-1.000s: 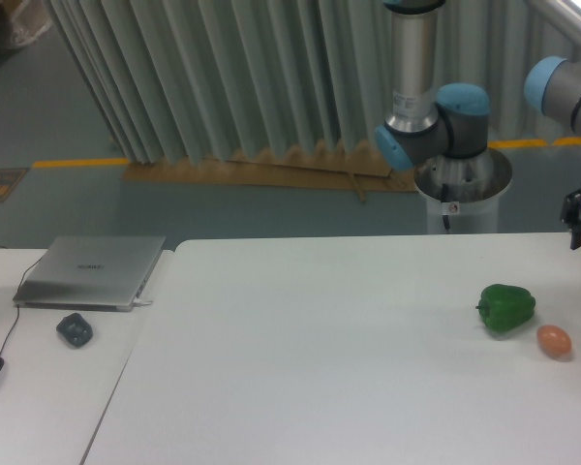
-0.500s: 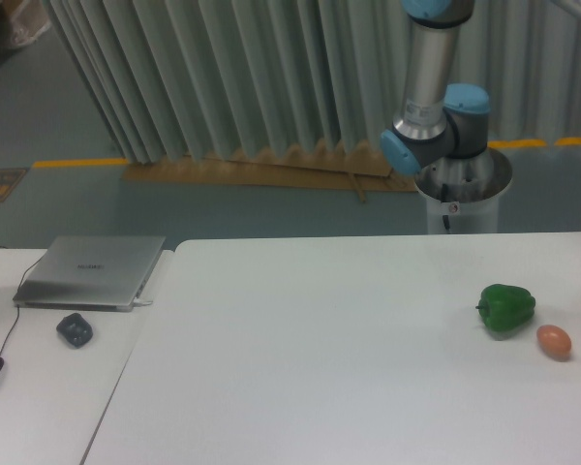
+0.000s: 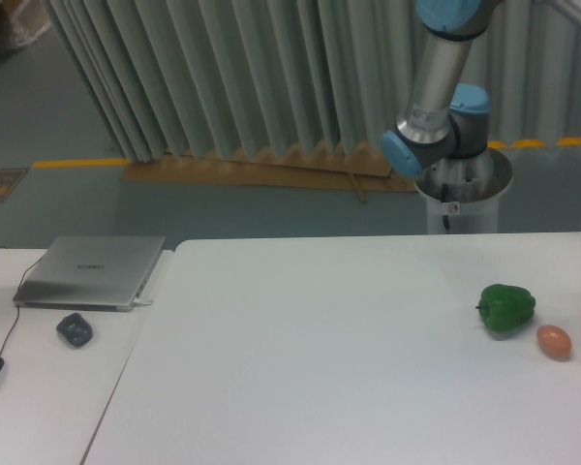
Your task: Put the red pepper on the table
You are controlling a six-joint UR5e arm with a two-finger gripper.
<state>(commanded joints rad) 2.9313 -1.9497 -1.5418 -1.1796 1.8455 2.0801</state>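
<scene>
Pale pleated curtains (image 3: 223, 77) hang above a grey-green floor (image 3: 68, 203) marked with a yellow line (image 3: 77, 162).

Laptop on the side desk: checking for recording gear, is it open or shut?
Shut: the laptop lies flat, lid down, no screen showing.

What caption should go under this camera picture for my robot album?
Robot arm raised behind the white table, gripper out of frame; green pepper and orange egg-shaped object wait; no red pepper visible.
</scene>
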